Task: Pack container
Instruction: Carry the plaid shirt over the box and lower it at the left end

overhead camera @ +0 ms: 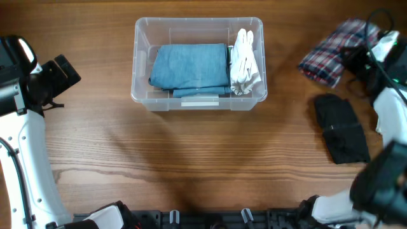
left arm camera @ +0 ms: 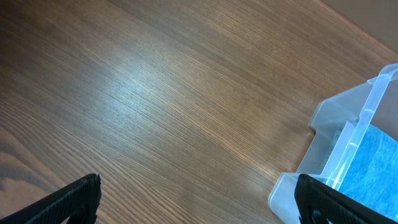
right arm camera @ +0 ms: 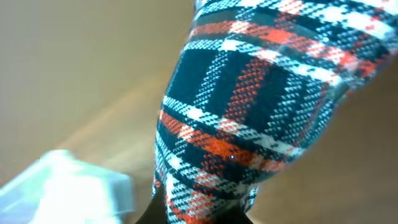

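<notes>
The clear container (overhead camera: 198, 23) stands at the table's middle back. It holds a folded blue garment (overhead camera: 191, 65) and a white garment (overhead camera: 245, 60) at its right end. My right gripper (overhead camera: 357, 58) is at the far right, shut on a red, white and navy plaid garment (overhead camera: 331, 54). In the right wrist view the plaid cloth (right arm camera: 249, 106) fills the frame above the fingers (right arm camera: 199, 210), with the container (right arm camera: 62, 186) blurred at lower left. My left gripper (left arm camera: 199, 205) is open and empty over bare wood, left of the container's corner (left arm camera: 348, 130).
A folded black garment (overhead camera: 342, 127) lies on the table at the right, below the plaid one. The white arm links stand along the left edge (overhead camera: 32, 159) and the right edge (overhead camera: 391, 114).
</notes>
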Controlling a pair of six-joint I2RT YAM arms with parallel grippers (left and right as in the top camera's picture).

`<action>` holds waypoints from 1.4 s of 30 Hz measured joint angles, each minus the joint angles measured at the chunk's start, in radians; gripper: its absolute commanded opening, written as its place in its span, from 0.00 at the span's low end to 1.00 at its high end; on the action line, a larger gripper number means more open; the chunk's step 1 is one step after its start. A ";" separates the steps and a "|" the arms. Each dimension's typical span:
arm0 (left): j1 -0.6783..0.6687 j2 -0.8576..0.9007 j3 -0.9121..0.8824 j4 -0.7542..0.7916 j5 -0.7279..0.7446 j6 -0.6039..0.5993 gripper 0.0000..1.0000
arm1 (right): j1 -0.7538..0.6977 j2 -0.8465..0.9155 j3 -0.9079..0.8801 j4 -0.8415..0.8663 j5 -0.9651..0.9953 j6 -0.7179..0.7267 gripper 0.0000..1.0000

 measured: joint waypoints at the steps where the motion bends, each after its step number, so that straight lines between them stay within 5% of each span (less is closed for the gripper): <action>1: 0.000 0.000 0.000 -0.001 0.000 0.000 1.00 | 0.001 -0.107 0.000 0.001 -0.045 -0.032 0.04; 6: 0.000 0.000 0.000 0.000 0.000 0.000 1.00 | 0.024 -0.312 0.000 0.135 -0.354 -0.096 0.04; 11: 0.000 0.000 0.000 0.000 0.000 0.000 1.00 | 0.325 -0.338 0.000 0.206 -0.561 -0.130 0.04; 16: 0.000 0.000 0.000 0.000 0.000 0.000 1.00 | 0.636 -0.238 0.000 0.275 -0.457 -0.138 0.04; 24: 0.000 0.000 0.000 0.000 0.000 0.000 1.00 | 0.882 -0.017 -0.002 0.481 -0.113 0.194 0.04; 32: 0.000 0.000 -0.001 -0.001 0.000 0.000 1.00 | 0.928 0.127 -0.002 0.643 -0.010 0.344 0.04; 42: 0.000 0.000 -0.001 -0.001 0.000 0.000 1.00 | 0.931 0.327 -0.002 0.798 -0.040 0.370 0.04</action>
